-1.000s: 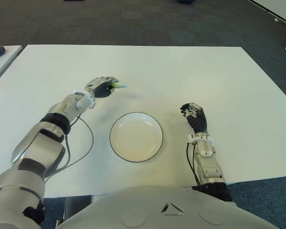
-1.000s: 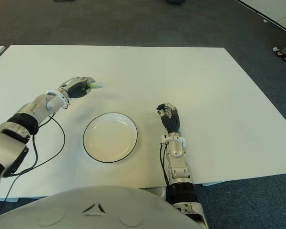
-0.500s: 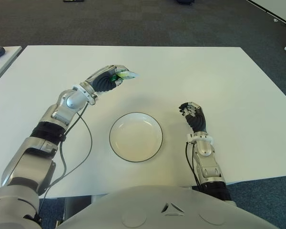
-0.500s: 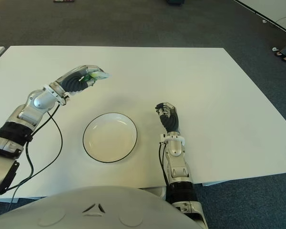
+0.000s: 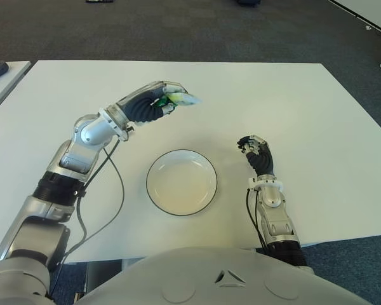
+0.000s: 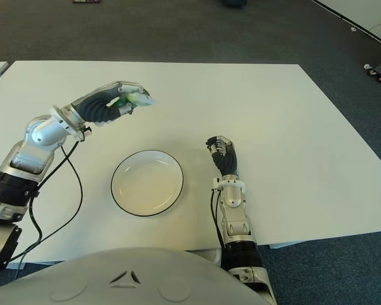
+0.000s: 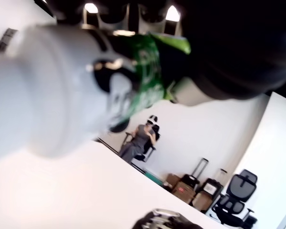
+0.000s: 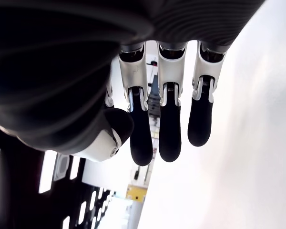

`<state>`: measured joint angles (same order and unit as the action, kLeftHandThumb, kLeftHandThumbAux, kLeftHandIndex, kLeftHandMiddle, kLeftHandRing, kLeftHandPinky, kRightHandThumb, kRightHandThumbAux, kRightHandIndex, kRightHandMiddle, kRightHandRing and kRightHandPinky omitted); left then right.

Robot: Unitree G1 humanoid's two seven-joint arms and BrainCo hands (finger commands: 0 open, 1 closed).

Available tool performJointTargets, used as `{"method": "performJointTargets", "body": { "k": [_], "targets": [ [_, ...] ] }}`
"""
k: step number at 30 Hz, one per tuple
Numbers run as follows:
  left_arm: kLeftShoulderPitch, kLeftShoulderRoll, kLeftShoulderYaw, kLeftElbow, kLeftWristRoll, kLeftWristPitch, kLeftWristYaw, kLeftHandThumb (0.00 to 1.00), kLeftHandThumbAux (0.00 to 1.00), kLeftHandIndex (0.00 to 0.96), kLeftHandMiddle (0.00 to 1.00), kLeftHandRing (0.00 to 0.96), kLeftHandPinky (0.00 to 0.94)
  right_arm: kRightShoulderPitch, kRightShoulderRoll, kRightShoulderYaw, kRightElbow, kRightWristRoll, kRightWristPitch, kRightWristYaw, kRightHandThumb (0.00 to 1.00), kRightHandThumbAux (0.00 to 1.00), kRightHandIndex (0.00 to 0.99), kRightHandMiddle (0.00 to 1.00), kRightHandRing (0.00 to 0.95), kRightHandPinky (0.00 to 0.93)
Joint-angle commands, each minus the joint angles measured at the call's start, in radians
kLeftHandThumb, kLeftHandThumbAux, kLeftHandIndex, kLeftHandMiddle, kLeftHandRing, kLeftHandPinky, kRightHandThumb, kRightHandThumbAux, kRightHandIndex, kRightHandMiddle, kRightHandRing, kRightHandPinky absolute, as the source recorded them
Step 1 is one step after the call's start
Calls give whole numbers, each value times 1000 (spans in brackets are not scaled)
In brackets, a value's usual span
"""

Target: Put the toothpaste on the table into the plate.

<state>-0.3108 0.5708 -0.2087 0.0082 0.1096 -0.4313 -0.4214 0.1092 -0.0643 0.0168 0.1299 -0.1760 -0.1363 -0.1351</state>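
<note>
The toothpaste (image 5: 180,100) is up in the air, pinched tight in the left hand (image 5: 151,106), beyond the plate (image 5: 181,182). It should go right over the plate, get low, then let go gently. The right hand (image 5: 258,155) is beside the plate, fingers loose, holding nothing.

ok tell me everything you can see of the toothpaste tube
The small white and green toothpaste tube looks like soft plastic, with green print on a pale body. It is held in the curled fingers of the left hand, only its pale end poking out past the fingertips. It is lifted off the white table, up and straight beyond the round white dark-rimmed plate, not yet over it. Nothing but the hand touches it.
</note>
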Motion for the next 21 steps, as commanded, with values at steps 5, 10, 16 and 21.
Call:
{"method": "performJointTargets", "body": {
  "k": [5,10,16,21],
  "targets": [
    [78,-10,-15,-103,-16,-57,-60,849,669,398,532,838,792,-10,5,-4,6,6,24,5,712,734,422,468,440,431],
    [46,13,-56,-89,41,-185,-116,850,668,401,538,834,799,-7,7,-2,0,5,29,5,712,733,422,471,442,436],
    [33,-14,-120,10,192,-318,-87,851,665,407,548,830,799,-6,8,-2,-5,4,32,4,712,733,422,472,444,441],
    [29,-22,-152,81,379,-441,-10,852,664,411,559,840,828,-5,7,-3,-7,1,35,2,711,734,421,469,444,440]
  ]
}}
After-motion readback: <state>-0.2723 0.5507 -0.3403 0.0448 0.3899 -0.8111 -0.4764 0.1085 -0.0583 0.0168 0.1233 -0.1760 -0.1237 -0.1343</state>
